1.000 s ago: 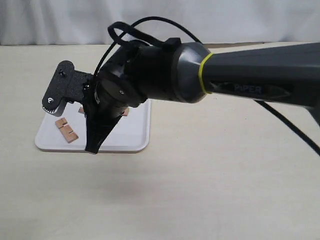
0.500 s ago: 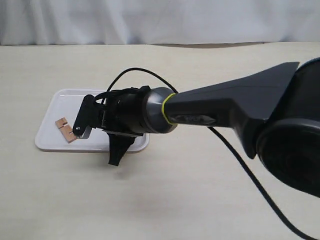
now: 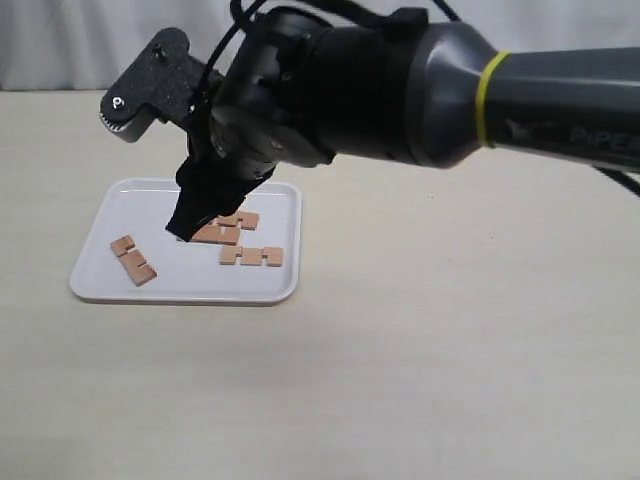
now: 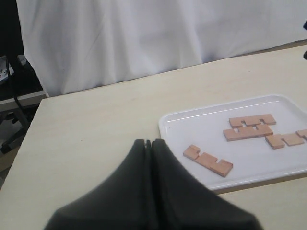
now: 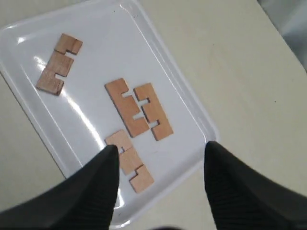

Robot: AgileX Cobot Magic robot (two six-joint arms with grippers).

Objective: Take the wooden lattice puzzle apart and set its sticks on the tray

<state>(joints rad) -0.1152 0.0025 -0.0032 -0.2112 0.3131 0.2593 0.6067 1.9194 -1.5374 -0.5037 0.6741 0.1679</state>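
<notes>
Beige table, white curtain behind, sticks on tray, right pincer wide, left pincer closed

This is looking like a robotics lab bench: a white curtain is hanging behind the far edge of a plain beige tabletop, and a PiPER-branded robot arm is extending over it.

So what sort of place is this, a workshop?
Probably a robotics lab test bench: a plain beige table against a white curtain, with a black robot arm hanging over a white tray of notched wooden sticks.
</notes>
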